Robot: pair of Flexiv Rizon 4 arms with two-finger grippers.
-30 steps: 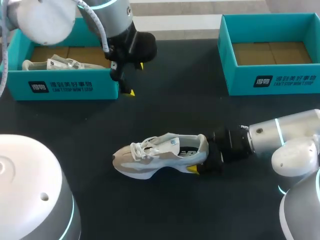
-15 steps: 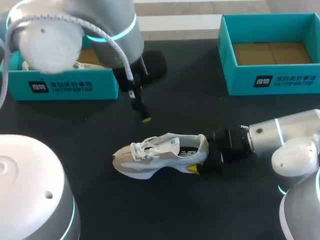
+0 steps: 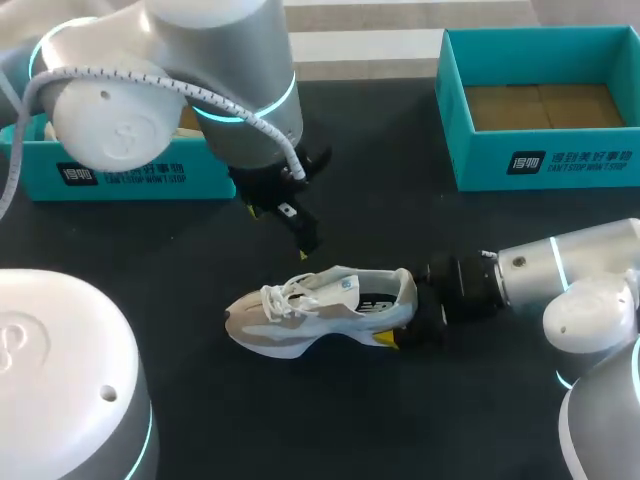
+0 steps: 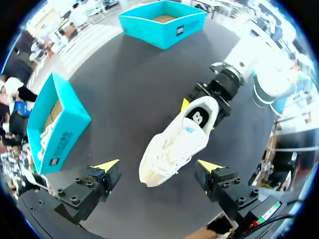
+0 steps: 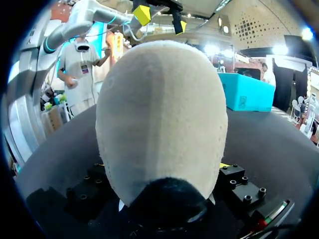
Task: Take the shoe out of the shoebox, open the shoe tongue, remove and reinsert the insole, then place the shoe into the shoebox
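Yellow-tipped left gripper: spread wide, holding nothing, poised above the laced front of the shoe. Has swung in over the past second from beside the left shoebox, at 10 o'clock of the shoe, and now sits just off the shoe's 12 o'clock edge in the head view. Looks down on laces and toe in the left wrist view, with one finger out to either side and neither touching.

Right gripper: unmoved, clamped on the heel from 3 o'clock, keeping the shoe upright on its sole with the toe toward 9 o'clock. Shoe not shifted either.

Reads as taking-out done and tongue-opening about to begin. Tongue not yet lifted as far as can be seen, insole work still ahead.

Black matte table, with the shoe near its middle. Left shoebox holds a second shoe, pale, lying inside. Right shoebox at 2 o'clock, cardboard bottom showing. Both boxes well apart from the shoe, so probably nothing to crowd the descent.
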